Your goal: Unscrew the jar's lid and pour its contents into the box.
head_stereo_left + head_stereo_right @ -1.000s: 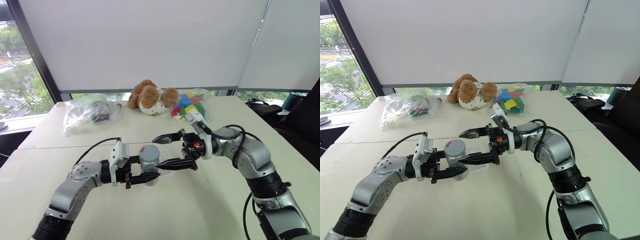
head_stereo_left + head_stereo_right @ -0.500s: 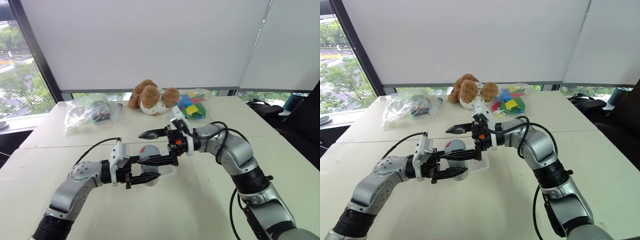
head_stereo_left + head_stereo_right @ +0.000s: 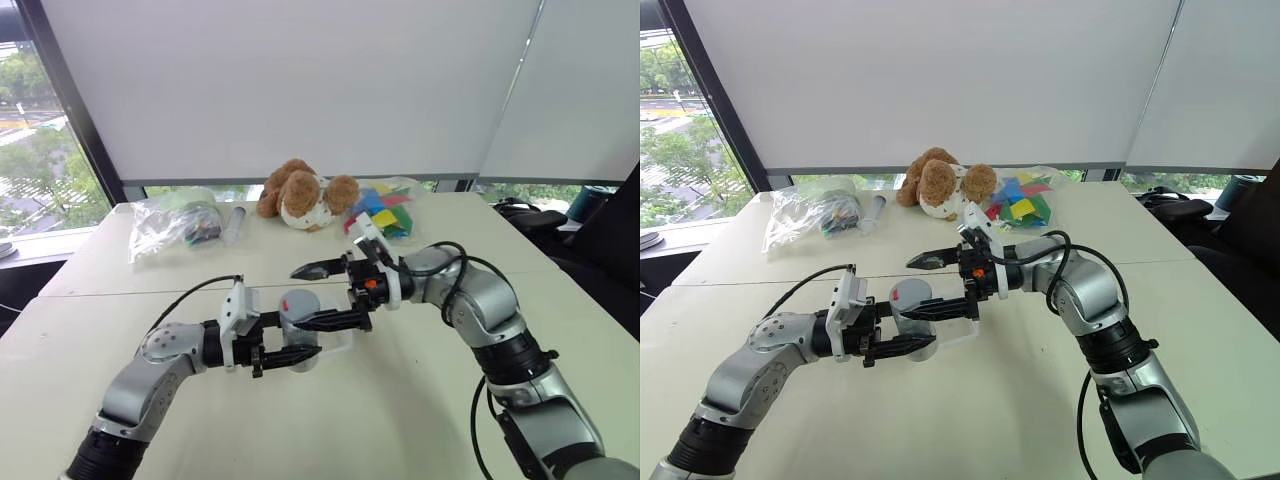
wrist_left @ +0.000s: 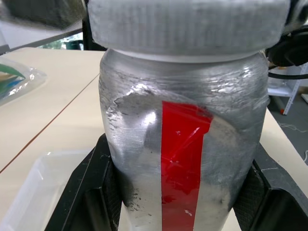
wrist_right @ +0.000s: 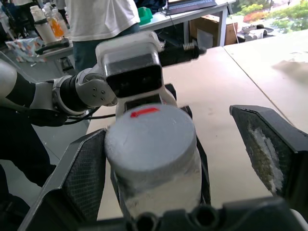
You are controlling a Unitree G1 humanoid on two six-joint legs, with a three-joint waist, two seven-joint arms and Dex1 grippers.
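The silver-grey jar [image 3: 299, 322] with a red stripe [image 4: 183, 163] stands upright, and my left gripper [image 3: 294, 337] is shut on its lower body. The grey lid [image 5: 150, 140] sits on top of it, marked with a short red line. My right gripper [image 3: 324, 295] comes in from the right and is open, its jaws straddling the lid. One of its fingers [image 5: 85, 179] lies close beside the lid and the other finger [image 5: 268, 150] stands well apart. The clear box [image 3: 956, 334] lies on the table just under and behind the jar. The contents are hidden inside.
At the table's far edge lie a brown teddy bear [image 3: 301, 195], a bag of coloured pieces [image 3: 384, 212], a clear bag of items [image 3: 170, 222] and a clear tube [image 3: 233, 222]. A person in a white shirt [image 5: 102, 19] stands in the background.
My right gripper has shifted a little to the left, so its open jaws now span the lid; its elbow swung in and partly back. The left gripper and jar have not moved.
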